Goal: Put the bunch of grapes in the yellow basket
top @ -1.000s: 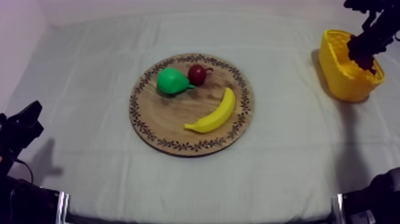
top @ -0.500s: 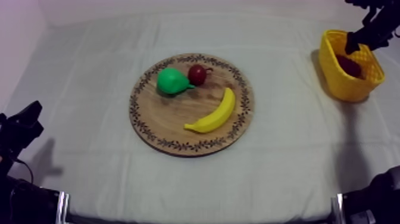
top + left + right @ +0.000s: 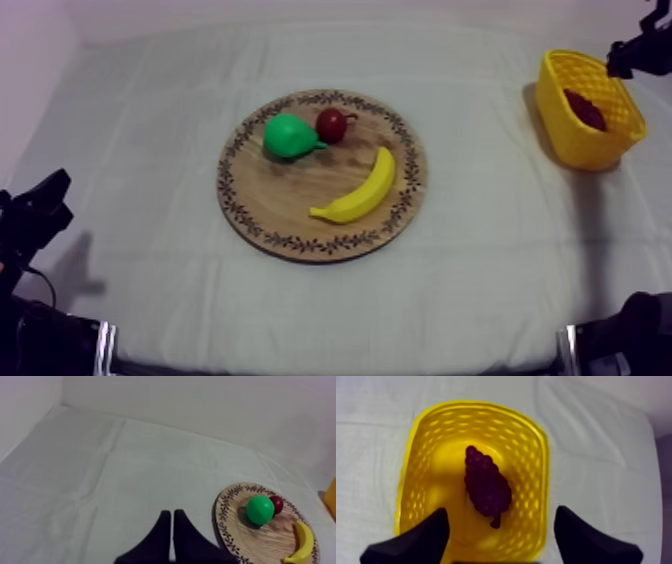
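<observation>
Right wrist view looks down into the yellow basket (image 3: 416, 476). The bunch of grapes (image 3: 486, 488) lies on the basket's floor, dark purple, lengthwise across the middle and clear of the walls. The right gripper (image 3: 501, 512) hangs above the basket with its 2 black fingers (image 3: 411, 541) spread wide apart and nothing between them; neither finger touches the grapes.

In the top view the basket stands at the table's far right, well apart from the wooden board (image 3: 300, 200), and the right gripper sits just beyond the basket's far right corner.

The board lies near the middle of the grey-white cloth (image 3: 150, 120) and carries 3 pieces of toy fruit. A green pear (image 3: 288, 135) rests toward the far side, a small red fruit (image 3: 331, 124) sits just beside it on the right, and a banana (image 3: 360, 192) curves along the near right part of the board, apart from the other 2.

The left gripper (image 3: 171, 521) sits low at the table's near left side, well apart from the board. In the left wrist view its 2 fingers (image 3: 161, 536) lie pressed together as a narrow wedge over bare cloth, holding nothing.
</observation>
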Available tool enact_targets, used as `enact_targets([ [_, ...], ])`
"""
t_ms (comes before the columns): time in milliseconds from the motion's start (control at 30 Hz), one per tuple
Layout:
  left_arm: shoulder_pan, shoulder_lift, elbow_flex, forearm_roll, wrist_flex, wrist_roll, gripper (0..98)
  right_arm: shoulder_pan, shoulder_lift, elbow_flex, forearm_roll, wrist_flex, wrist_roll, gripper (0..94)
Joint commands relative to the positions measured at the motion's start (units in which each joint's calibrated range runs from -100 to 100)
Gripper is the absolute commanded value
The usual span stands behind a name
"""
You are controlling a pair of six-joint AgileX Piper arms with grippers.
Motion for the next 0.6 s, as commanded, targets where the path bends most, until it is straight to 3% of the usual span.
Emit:
enact_targets([
  [0,0.0,0.0,0.0,-0.04,0.0,0.0,0.1,0.0,-8.7,7.6,-0.2,-3.7,0.1,53.4],
  [400,0.0,0.0,0.0,-0.04,0.0,0.0,0.1,-1.8,-35.8,33.6,-0.4,-14.0,-0.1,40.5],
  [567,0.0,0.0,0.0,-0.04,0.0,0.0,0.1,-2.0,-46.7,42.7,-1.7,-17.8,0.5,30.4],
])
